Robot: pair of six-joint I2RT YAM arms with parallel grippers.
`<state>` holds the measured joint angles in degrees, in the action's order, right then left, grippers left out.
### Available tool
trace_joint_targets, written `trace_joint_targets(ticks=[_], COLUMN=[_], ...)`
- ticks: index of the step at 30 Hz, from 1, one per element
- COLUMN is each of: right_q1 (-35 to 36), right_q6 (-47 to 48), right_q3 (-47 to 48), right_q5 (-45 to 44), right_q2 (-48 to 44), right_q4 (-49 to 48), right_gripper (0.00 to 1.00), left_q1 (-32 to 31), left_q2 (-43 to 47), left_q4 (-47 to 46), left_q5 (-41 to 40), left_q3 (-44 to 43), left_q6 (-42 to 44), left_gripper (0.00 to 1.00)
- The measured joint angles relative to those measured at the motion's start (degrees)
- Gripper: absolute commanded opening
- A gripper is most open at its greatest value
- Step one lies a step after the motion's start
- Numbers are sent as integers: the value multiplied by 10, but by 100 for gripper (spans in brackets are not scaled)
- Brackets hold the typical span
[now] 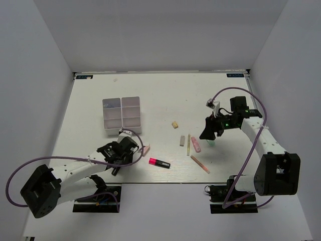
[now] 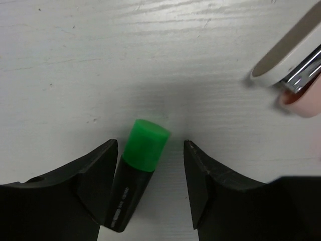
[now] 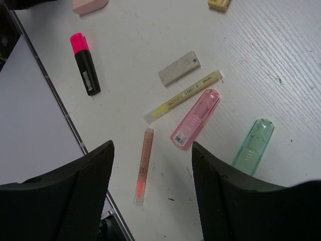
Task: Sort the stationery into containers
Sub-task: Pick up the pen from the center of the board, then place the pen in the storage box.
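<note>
- Top view: the 6-compartment tray (image 1: 122, 114) sits upper left of centre. The left gripper (image 1: 119, 150) is just below it, and the right gripper (image 1: 207, 132) is right of centre.
- Left wrist view: the jaws are wide and straddle a green highlighter (image 2: 139, 168) lying unclamped on the table (image 2: 150, 60).
- Right wrist view: the jaws are wide and empty, above a pink highlighter (image 3: 84, 63), a grey eraser (image 3: 179, 68) and a yellow pencil (image 3: 183, 96).

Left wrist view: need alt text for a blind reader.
Open left gripper straddles a green-capped black highlighter lying on the white table, its cap between the fingertips. At upper right, a white and chrome object and a pink item cross the frame's edge.
</note>
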<state>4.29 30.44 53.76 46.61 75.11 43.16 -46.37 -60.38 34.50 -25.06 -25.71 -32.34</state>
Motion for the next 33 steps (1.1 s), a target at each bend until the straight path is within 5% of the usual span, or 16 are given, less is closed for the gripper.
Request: trace_joint_targets(ticks=[2,6,8,12,15,17,23,33], right_q1=[0,0,0,0,0,0,0,0], right_q6=[0,0,0,0,0,-2,1,0], right_q3=[0,-2,-2,-2,-2,-2,-2,-3], right_q5=[0,-1,-1,-1,0,0,1,5], right_q2=[0,0,0,0,-1,-1,-1,-1], right_q4=[0,-1,0,0,0,1,0,0], right_gripper=[66,63,58,39,39,54,58,60], left_q1=[13,24,24,26,28,27,32,150], left_q2=[-3,-13,-17,-12,-2,16,53,-12], left_q4=[-25,-69,-81,-77,-32,3,43,-215], left_q5=[19,43,44,48,71,85,97,122], left_q3=[4,11,13,11,-8,-37,-211,-262], left_q6=[0,-1,0,0,5,13,64,230], left_gripper=[54,10,0,0,0,0,0,0])
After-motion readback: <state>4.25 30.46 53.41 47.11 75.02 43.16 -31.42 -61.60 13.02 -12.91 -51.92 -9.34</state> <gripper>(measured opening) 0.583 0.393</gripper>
